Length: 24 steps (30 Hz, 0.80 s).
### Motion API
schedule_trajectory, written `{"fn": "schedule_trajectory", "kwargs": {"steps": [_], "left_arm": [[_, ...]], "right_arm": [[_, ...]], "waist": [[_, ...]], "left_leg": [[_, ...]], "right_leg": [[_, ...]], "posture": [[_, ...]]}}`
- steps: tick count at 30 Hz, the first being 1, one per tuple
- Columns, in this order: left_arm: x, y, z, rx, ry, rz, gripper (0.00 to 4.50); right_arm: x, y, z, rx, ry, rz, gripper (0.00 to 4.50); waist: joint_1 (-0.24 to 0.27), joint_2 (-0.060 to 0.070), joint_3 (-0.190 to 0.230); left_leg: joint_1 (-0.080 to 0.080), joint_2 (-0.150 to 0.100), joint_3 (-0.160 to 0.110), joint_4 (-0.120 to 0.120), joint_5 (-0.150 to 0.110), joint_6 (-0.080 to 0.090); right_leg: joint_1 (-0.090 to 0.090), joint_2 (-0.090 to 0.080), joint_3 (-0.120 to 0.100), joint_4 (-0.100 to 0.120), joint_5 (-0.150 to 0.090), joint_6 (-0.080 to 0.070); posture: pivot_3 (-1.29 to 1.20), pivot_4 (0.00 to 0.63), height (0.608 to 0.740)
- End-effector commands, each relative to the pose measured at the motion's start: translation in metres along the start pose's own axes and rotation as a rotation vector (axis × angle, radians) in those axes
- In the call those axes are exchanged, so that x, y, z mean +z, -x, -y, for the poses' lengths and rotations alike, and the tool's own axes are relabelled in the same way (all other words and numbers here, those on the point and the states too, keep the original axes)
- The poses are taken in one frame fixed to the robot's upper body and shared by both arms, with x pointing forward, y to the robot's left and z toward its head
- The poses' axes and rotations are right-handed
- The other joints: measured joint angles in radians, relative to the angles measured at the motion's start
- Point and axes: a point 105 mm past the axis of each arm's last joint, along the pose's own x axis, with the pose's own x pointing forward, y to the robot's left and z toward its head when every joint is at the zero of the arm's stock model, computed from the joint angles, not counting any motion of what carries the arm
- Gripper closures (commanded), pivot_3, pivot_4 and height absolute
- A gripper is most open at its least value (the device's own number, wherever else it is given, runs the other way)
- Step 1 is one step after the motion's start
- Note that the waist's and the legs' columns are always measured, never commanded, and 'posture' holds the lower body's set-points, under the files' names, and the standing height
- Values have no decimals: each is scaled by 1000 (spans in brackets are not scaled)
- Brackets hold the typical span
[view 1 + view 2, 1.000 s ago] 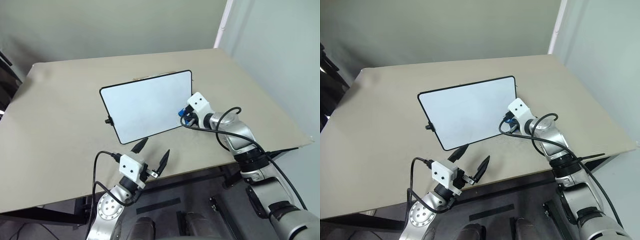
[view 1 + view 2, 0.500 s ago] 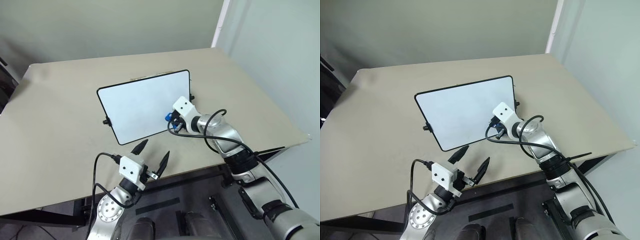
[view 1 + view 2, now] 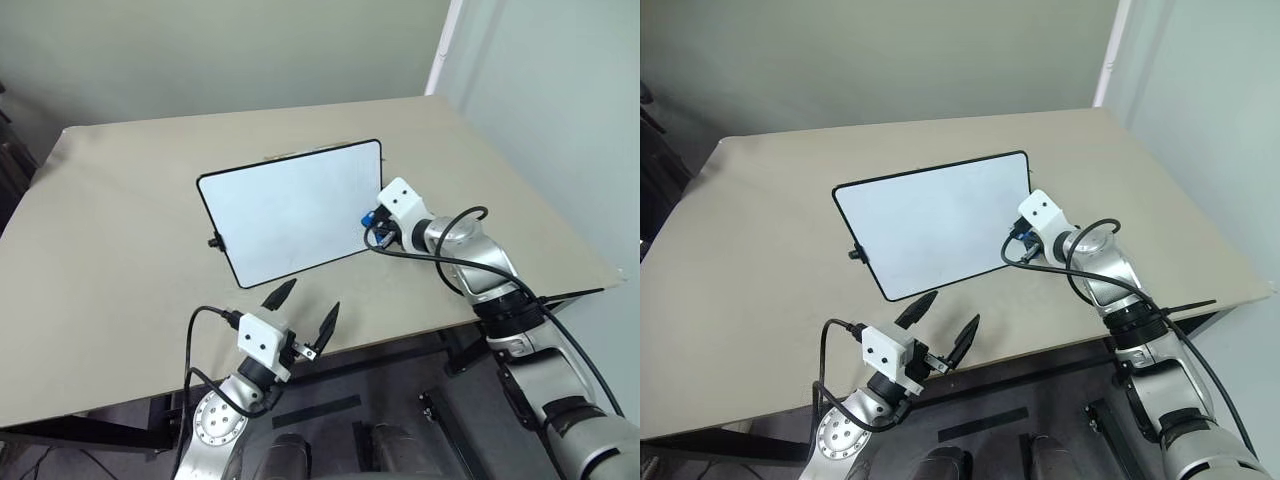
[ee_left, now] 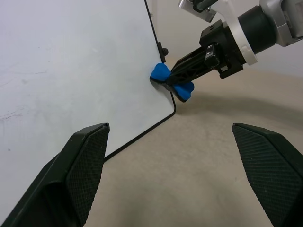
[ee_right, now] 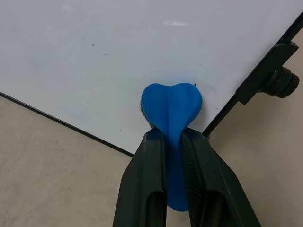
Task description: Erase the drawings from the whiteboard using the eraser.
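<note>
Beige table (image 3: 120, 230), whiteboard (image 3: 290, 210), grey-green wall (image 3: 220, 50)

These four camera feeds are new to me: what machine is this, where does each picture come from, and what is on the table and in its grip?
This is a two-armed humanoid robot. The two wide pictures come from a stereo camera on its head, looking down over both arms; the two close-ups come from cameras on its wrists, each looking along that arm's two black fingers.

On the beige table stands a rectangular white whiteboard with a thin black rim. The right end effector is shut on a small bright blue soft eraser, pressing it against the board's face at a corner, next to a black side knob. The left end effector hovers open over the table's near edge, holding nothing.

The board's face looks almost clean: a few faint marks and specks show, and no clear blue drawing.
</note>
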Motion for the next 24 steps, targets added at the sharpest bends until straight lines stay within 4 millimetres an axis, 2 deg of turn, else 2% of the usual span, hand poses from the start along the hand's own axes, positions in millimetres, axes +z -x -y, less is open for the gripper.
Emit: {"fn": "schedule_trajectory", "kwargs": {"steps": [1,6,9,13,15,17,24], "left_arm": [[13,-3,2,-13,-10,51,0],[12,-5,1,-9,-13,52,0],[12,-6,0,-6,-14,53,0],[12,-6,0,-3,-14,54,0],[12,-6,0,-3,-13,54,0],[12,-6,0,-4,-12,54,0],[10,-8,1,-8,-8,53,0]], "right_arm": [[25,-2,-11,16,40,74,4082],[42,-9,-31,71,61,116,4082],[50,-12,-40,90,82,137,4082],[58,-12,-53,127,95,166,4082],[59,-11,-57,139,98,173,4082],[55,-11,-54,128,90,157,4082],[23,-8,-19,20,47,46,4082]], "waist": [[-3,0,0],[-9,-1,-1],[-10,-1,-1],[-9,-1,0],[-9,-1,-1],[-7,-1,-1],[1,-2,-1]], "left_leg": [[1,0,0,0,0,0],[6,0,0,0,0,0],[7,0,0,0,-1,0],[8,0,0,0,-5,1],[6,0,0,0,-6,1],[5,0,0,0,-6,1],[7,-1,0,1,-6,1]], "right_leg": [[0,0,0,0,0,1],[2,0,0,-2,0,2],[1,0,0,-1,-4,9],[-3,0,0,-1,-3,6],[-3,0,0,-1,1,0],[-3,0,0,-1,2,-1],[-4,0,0,-2,2,-2]], "posture": [[0,150,730],[0,150,730],[0,150,730],[0,150,730],[0,150,730],[0,150,730],[0,150,730]]}}
